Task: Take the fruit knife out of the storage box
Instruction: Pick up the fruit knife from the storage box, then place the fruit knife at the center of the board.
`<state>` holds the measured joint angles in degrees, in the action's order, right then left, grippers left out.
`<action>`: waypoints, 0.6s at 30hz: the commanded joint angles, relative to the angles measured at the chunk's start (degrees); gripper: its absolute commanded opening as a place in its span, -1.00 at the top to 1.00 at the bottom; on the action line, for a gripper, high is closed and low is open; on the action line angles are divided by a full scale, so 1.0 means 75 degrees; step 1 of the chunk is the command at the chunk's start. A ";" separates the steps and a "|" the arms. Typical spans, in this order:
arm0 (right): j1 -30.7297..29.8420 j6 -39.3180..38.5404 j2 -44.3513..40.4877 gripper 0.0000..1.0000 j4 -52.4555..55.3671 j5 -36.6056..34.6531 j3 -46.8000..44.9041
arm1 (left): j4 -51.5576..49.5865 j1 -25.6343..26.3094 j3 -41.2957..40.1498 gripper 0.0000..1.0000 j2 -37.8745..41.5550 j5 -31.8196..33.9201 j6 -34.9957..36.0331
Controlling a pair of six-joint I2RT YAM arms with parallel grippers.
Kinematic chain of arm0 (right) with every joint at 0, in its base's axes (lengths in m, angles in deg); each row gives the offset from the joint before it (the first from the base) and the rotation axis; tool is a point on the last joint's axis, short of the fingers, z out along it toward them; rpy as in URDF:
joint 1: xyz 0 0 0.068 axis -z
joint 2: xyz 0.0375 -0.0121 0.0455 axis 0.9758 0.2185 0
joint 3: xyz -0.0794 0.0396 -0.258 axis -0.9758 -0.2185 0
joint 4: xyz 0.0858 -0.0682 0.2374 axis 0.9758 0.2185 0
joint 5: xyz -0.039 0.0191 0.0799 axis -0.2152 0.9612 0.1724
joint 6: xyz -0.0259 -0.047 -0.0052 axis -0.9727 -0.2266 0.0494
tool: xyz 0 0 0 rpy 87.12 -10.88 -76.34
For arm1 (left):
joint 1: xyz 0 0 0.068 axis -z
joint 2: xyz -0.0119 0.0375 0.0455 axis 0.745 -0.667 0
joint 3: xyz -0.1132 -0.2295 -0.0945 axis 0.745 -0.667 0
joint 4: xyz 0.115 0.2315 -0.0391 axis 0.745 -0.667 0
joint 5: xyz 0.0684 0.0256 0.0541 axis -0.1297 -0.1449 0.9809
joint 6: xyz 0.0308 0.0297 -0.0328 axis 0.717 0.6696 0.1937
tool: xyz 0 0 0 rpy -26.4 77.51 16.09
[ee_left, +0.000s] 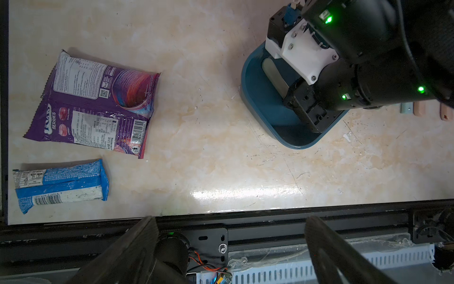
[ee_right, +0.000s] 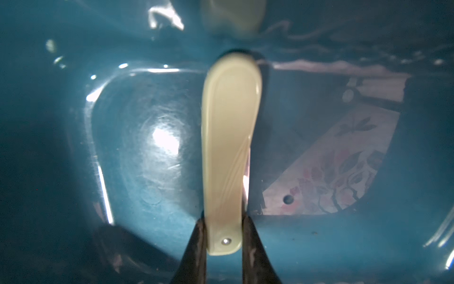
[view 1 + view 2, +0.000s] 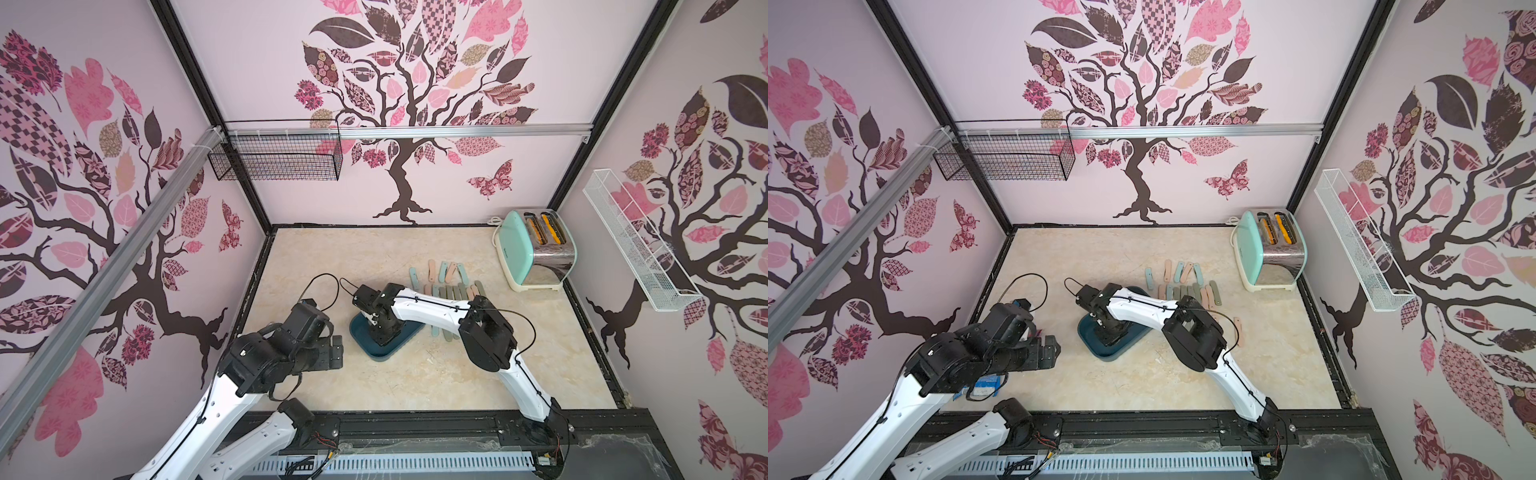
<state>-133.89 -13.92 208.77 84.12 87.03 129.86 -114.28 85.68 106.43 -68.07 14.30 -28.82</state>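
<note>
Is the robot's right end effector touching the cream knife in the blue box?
Touching. The right wrist view shows the right end effector clamped on the cream fruit knife, fingers pressed against both its sides, inside the storage box.

We see open tabletop (image 3: 415, 382) in front of the storage box (image 3: 363, 338); beyond it a spread of folded knives (image 3: 432, 270) crowds the way, the toaster (image 3: 536, 249) blocks the far corner
</note>
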 commanded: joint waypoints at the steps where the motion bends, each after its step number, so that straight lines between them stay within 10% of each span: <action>1: 0.0152 0.0329 -0.0540 0.85 0.0168 0.0149 0.0521 | 0.0534 -0.0013 0.0174 -0.97 -0.0266 -0.0133 0.0313; 18: 0.0399 0.0985 -0.2115 0.86 0.0341 0.0101 -0.0340 | 0.2418 -0.0022 0.0238 -0.97 -0.1810 -0.1112 0.0893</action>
<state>-132.06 -8.59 197.07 86.07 88.69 128.94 -101.41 85.68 107.00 -80.18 8.66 -23.49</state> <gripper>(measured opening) 0.187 0.984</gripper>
